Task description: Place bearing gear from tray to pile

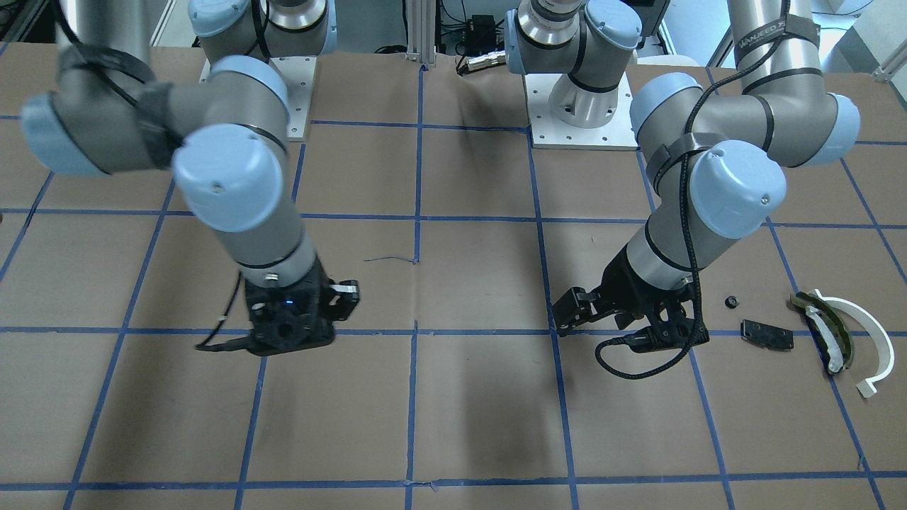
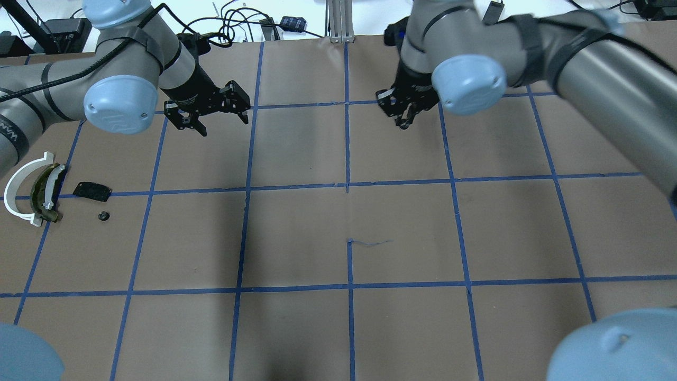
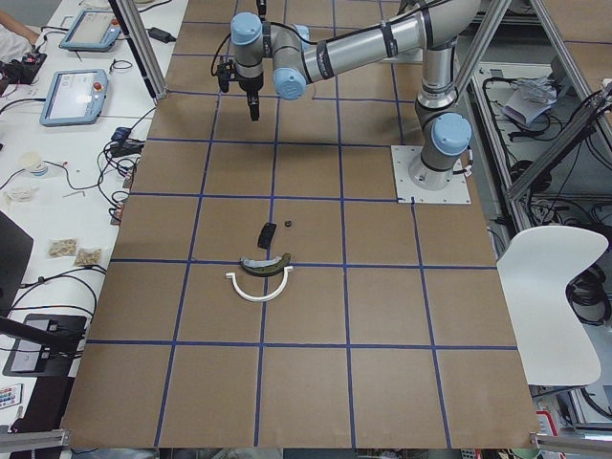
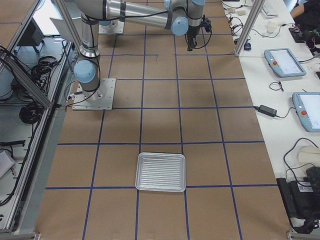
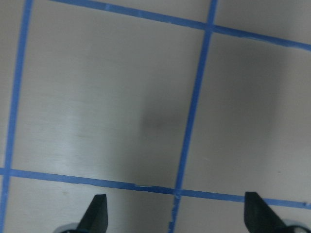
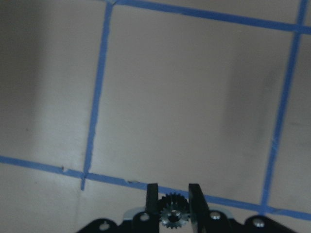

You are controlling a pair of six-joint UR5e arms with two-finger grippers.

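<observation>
while above the table (image 6: 194,97), right claw (image 6: 173,191) downward around bearing gear (image 6: 174,213)

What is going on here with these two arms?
The right tool is shut on a small gear, held above the table. The left tool is open and empty. The pile, with a white half-ring and a black plate, lies at the robot's left. The tray looks empty. The gear has not yet reached the pile.
</observation>
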